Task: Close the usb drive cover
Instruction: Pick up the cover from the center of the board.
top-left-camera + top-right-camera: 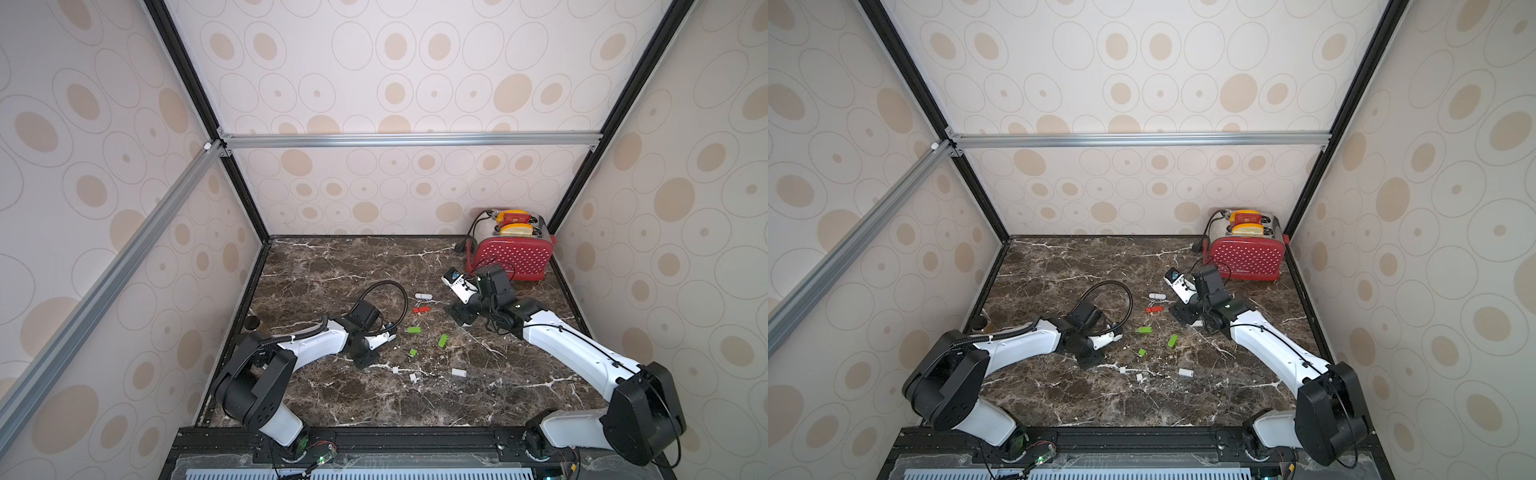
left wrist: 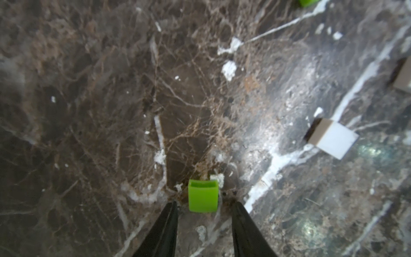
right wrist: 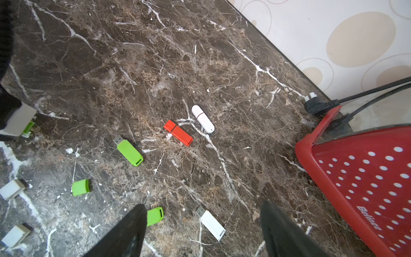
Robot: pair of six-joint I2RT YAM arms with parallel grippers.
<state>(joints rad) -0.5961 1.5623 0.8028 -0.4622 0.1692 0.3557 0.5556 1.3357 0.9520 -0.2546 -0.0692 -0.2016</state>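
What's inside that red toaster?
A back slice and a front slice, bread-like, stick out of the toaster's slots. Their lower parts are hidden inside it.

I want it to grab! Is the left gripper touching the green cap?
Apart. The left wrist view shows gaps between the green cap and left gripper, both sides.

Both top views overlook the table [image 1: 332,266]; wrist cameras face it closely.

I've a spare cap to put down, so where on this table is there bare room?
Bare: the back-left marble between the back wall and the left arm's cable, and the front strip between the white caps and the near edge. Crowded: the middle, from the white drive down to the green cap.
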